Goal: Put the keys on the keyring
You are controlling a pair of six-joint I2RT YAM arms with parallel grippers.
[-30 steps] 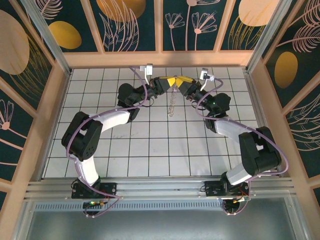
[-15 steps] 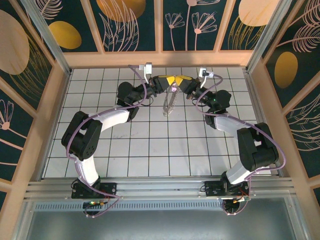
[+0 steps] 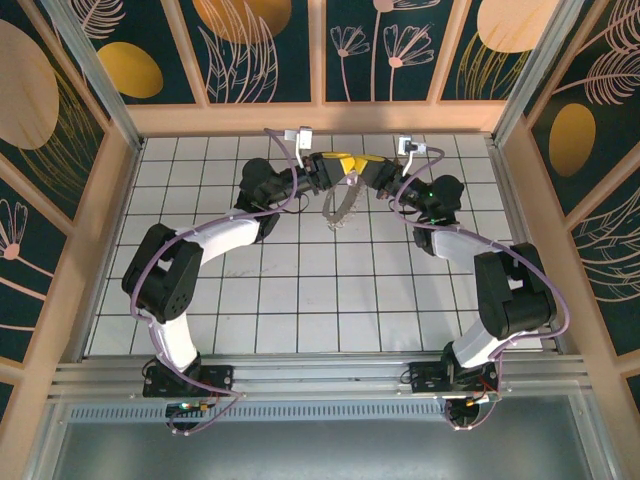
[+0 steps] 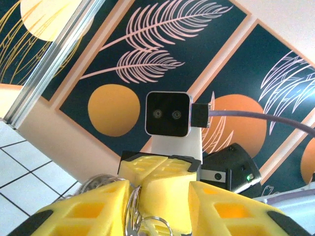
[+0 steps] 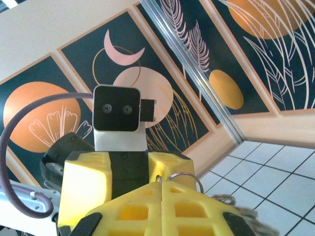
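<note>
The two grippers meet tip to tip over the far middle of the tiled table (image 3: 300,300). The right gripper (image 3: 366,166) is closed, with a thin wire loop of the keyring (image 3: 340,205) poking from its tips and the rest hanging toward the tiles. The left gripper (image 3: 338,163) stands partly open, its fingers (image 4: 83,214) apart around the coils. Whether they touch the coils cannot be told.
</note>
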